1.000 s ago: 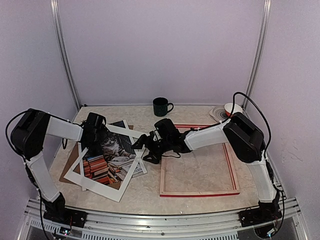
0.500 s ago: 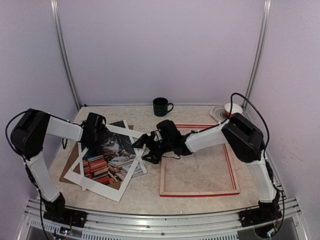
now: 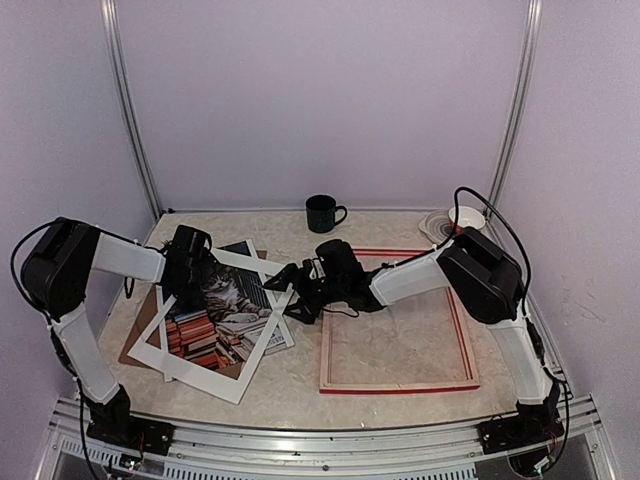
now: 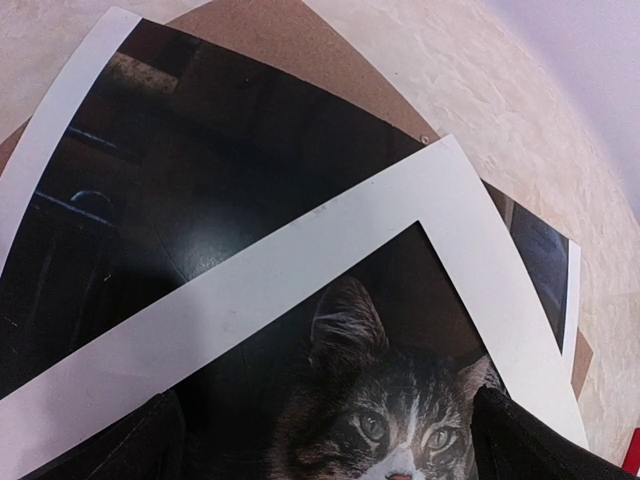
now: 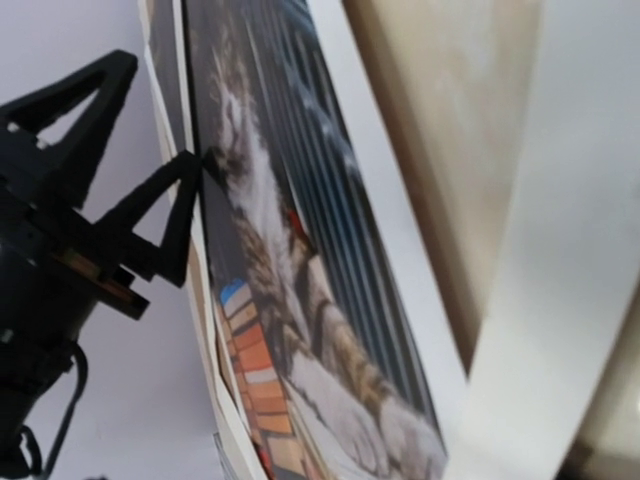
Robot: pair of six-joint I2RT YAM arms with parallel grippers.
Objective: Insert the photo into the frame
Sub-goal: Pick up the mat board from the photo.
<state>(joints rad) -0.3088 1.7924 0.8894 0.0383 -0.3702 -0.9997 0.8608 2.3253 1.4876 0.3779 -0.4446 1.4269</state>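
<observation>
The photo, a tabby cat among stacked books, lies face up at the left under a skewed white mat border. The frame lies to its right, pale wood back up with red edges. My left gripper hovers over the photo's far left part. In the left wrist view it is open, its fingers straddling the cat's face. My right gripper is low at the photo's right edge and looks open. The right wrist view shows the photo edge-on, with none of its own fingers.
A brown backing board pokes out under the photo at the left. A dark mug stands at the back centre. A small plate with a bowl sits at the back right. The left gripper's fingers show in the right wrist view.
The right arm has edged slightly left toward the photo's right edge. The left arm, photo, mat and frame have not moved.
</observation>
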